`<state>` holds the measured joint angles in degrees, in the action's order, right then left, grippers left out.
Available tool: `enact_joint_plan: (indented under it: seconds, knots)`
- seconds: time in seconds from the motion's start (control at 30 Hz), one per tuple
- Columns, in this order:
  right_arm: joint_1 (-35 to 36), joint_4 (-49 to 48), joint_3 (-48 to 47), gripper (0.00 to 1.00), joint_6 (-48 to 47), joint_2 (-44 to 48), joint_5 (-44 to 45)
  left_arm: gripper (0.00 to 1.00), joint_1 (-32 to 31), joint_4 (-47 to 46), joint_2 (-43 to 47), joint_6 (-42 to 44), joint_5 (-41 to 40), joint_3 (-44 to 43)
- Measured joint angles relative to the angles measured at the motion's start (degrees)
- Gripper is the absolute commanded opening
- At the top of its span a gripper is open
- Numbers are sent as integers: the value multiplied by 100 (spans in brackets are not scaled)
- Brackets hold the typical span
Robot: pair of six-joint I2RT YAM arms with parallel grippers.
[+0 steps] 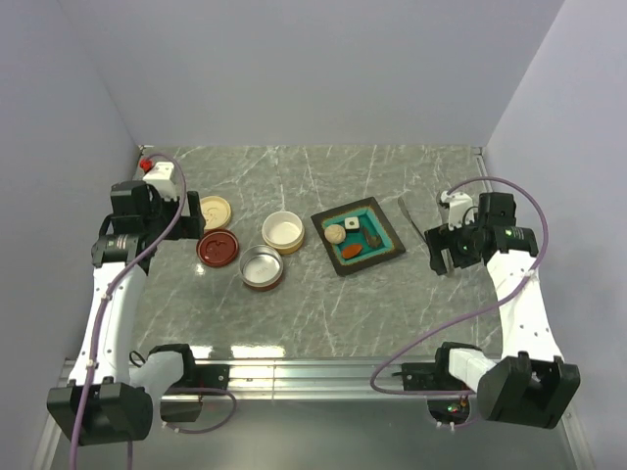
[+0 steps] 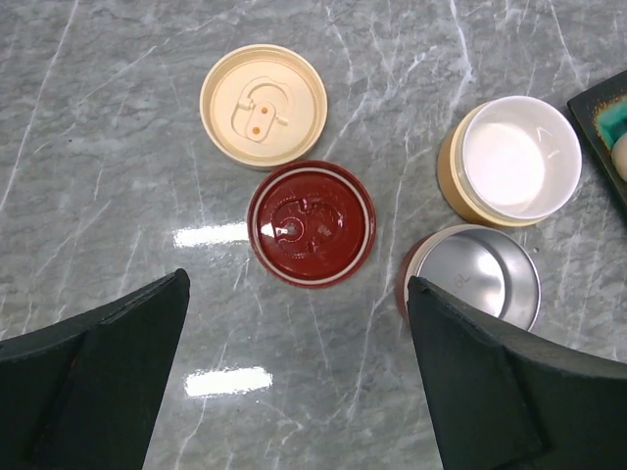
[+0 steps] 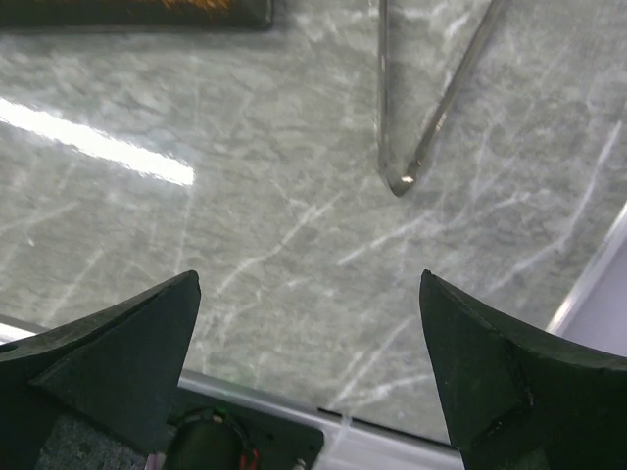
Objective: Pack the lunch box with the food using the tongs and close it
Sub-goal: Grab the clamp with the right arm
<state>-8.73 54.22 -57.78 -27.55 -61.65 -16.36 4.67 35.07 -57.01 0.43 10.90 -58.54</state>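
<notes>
The lunch box stands in open parts: a cream bowl (image 1: 282, 232) (image 2: 507, 160), a steel-lined red container (image 1: 262, 266) (image 2: 473, 274), a cream lid (image 1: 215, 211) (image 2: 263, 106) and a red lid (image 1: 217, 247) (image 2: 311, 223). The food lies on a teal tray (image 1: 387, 230): a pale round piece (image 1: 334, 234), a white cube (image 1: 351, 224), an orange-red oblong (image 1: 351, 252), a dark brown lump (image 1: 373, 236). The tongs (image 1: 405, 209) (image 3: 392, 147) lie right of the tray. My left gripper (image 1: 168, 213) (image 2: 297, 284) hangs open left of the lids. My right gripper (image 1: 446, 257) (image 3: 309, 279) is open, nearer than the tongs, apart from them.
Grey walls close in the marble table on the left, back and right. A metal rail (image 1: 294, 372) runs along the near edge between the arm bases. The table's right edge (image 3: 588, 284) shows close to my right gripper.
</notes>
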Motion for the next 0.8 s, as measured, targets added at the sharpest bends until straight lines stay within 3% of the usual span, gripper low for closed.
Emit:
enact_joint_plan:
  seconds: [0.43,0.8]
  knots:
    - [-352,280,-739,100,-216,-1711,874,99,0,131,-437,-334,369,-599]
    - [-568,-111,-975,100,-280,-3091,1139,99,2,170,-551,-431,538,-634]
